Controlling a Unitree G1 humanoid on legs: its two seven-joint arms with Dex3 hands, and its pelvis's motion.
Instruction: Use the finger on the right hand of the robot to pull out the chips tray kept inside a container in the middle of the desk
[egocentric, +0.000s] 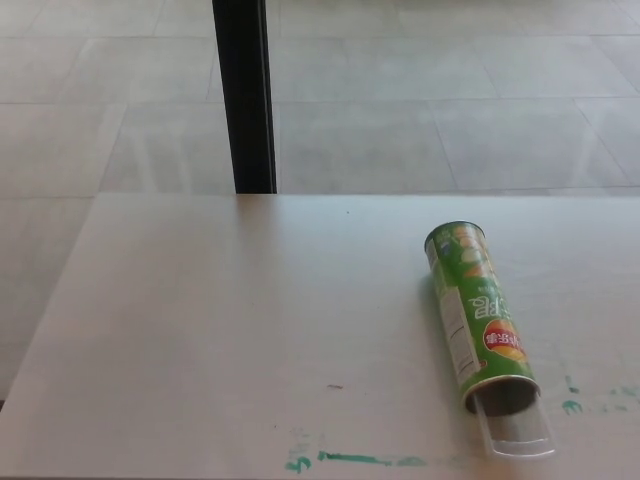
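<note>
The floor (400, 90) of large pale tiles fills the upper part of the head view, beyond the far edge of the worktop (230, 320). A black post (244, 95) stands upright on the floor, its foot hidden behind that far edge, left of centre. The worktop is pale and takes up the lower part of the view; its near edge and right end are cut off by the frame.

The can (477, 316), green with a printed label, lies on its side on the right part of the worktop, closed end away from the camera and open mouth toward the near edge. The clear tray (518, 431) sticks partway out of that mouth and rests on the worktop; the rest of it is inside the can and out of sight. Whether any chips lie in the tray cannot be made out.

Green smears (362, 460) streak the worktop near the front edge, left of the tray, and smaller ones sit to its right.

Neither robot hand shows, so their state cannot be told.
</note>
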